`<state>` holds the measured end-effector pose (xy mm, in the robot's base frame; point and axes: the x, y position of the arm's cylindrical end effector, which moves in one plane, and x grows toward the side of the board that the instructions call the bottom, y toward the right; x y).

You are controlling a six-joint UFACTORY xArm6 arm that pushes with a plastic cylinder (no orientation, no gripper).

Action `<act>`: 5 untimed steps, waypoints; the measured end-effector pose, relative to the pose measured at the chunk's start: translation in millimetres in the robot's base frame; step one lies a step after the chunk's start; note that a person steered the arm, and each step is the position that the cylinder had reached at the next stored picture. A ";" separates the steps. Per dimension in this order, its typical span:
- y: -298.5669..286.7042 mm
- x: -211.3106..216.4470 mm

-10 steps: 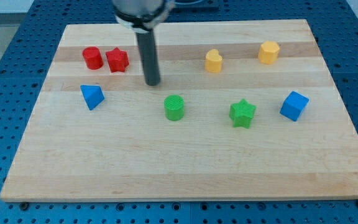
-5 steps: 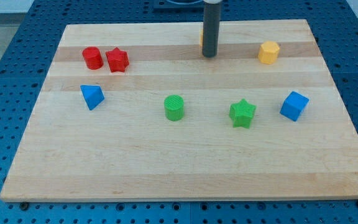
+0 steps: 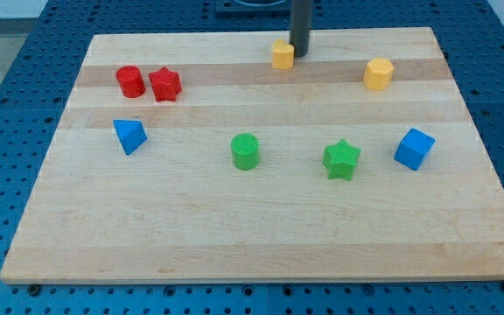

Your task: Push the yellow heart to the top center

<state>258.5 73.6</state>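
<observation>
Camera view looking down at an angle on a pale wooden board that rests on a blue perforated table. A straight dark rod comes down from the top edge of the frame, slightly right of center. The rod's lower end, the tip, sits near the board's top edge, just beside the right side of the yellow heart; whether the two touch cannot be told. The arm ends in this plain rod, so there are no jaws to describe as apart or together.

The yellow heart lies at the top center of the board, close to the far edge. Further right along the top, well apart from it, sits a yellow hexagonal block.

In the upper left of the frame, a red cylinder and a red star stand side by side, just beside each other or touching. Below them, on the left side, is a blue triangular block.

Across the middle of the board, from left to right, are a green cylinder, a green star and a blue cube, each apart from the others. The lower half of the board shows only wood grain.
</observation>
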 end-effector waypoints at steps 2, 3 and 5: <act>-20.5 22.4; -51.7 -3.1; -52.2 -5.5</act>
